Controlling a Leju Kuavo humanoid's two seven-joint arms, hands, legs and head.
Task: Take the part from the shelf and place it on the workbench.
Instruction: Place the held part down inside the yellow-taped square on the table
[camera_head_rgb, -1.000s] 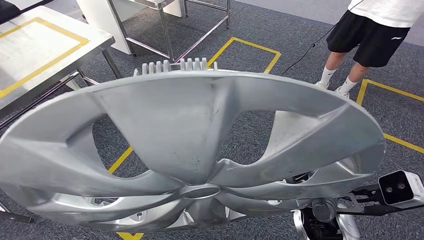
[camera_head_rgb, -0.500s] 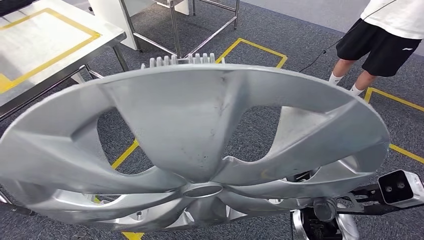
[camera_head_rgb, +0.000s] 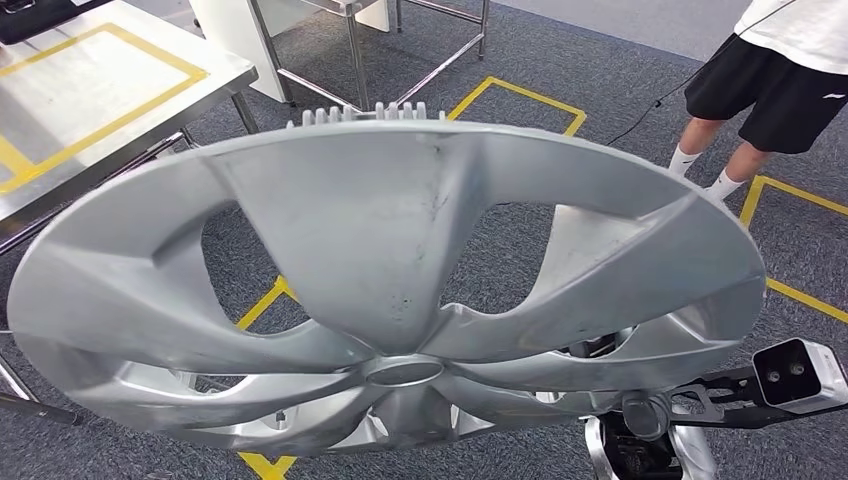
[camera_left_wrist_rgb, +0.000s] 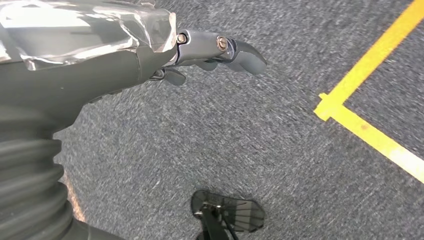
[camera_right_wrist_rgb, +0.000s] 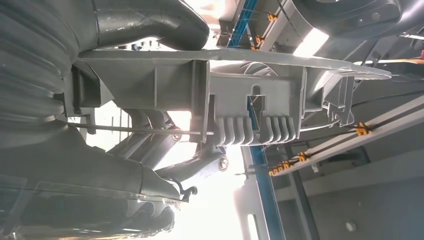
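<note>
Only the right hand carries the wheel cover (camera_head_rgb: 400, 290): right hand (camera_right_wrist_rgb: 125, 100) fingers (camera_right_wrist_rgb: 150, 20) clamp its rim, the left hand (camera_left_wrist_rgb: 100, 65) is empty. Since a second ago the bench (camera_head_rgb: 90, 90) has slid closer on the left-hand side, so the robot seems to be turning to set it down.

This is looking like a factory-style test floor or robotics workshop: grey carpet (camera_head_rgb: 600, 90) is covering the ground, with yellow tape lines (camera_head_rgb: 520, 95) marking out rectangular bays on it; a stainless steel workbench (camera_head_rgb: 90, 80), itself carrying a yellow taped rectangle, is standing at the far left of the bays, and beyond it a metal-legged frame (camera_head_rgb: 420, 40) is standing on the same carpet. A person in black shorts (camera_head_rgb: 770, 90) is standing to the right of the bays, with a black cable (camera_head_rgb: 640, 110) trailing across the carpet beside them.
</note>
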